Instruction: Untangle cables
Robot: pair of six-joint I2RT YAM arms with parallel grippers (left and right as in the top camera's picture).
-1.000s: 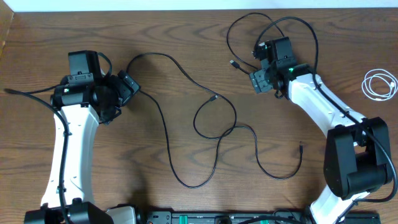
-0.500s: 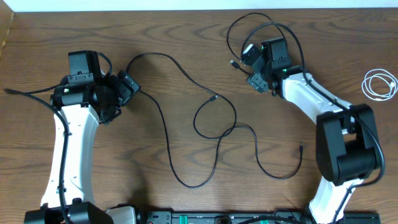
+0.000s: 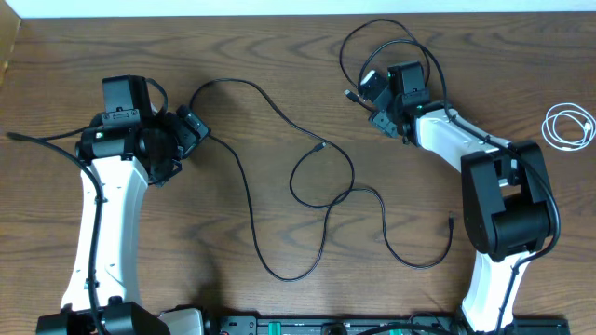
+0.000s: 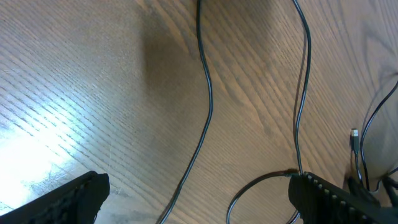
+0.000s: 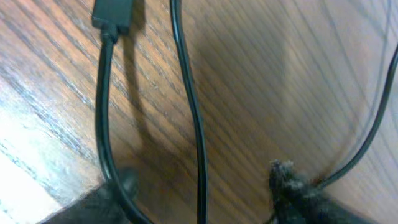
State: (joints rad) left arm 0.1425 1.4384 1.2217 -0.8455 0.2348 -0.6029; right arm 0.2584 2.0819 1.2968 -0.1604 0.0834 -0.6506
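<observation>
Long black cords (image 3: 284,278) lying in loose loops across the middle of the counter (image 3: 186,261), with one more bunch curled at the far right side. Short white cord (image 3: 568,127) coiled alone near the right edge. Left gripper (image 4: 199,196) spread wide, holding nothing. Right gripper (image 5: 202,186) partly spread, down low, one black cord between its fingers (image 5: 289,186).

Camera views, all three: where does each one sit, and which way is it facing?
Overhead: fixed above the brown wooden table, looking straight down; white left arm and right arm show.
Left wrist: on the left arm, facing down at thin black cables; open left tool at bottom.
Right wrist: close above the table; right tool at bottom.
Shared: its small black plug also shows overhead.
</observation>
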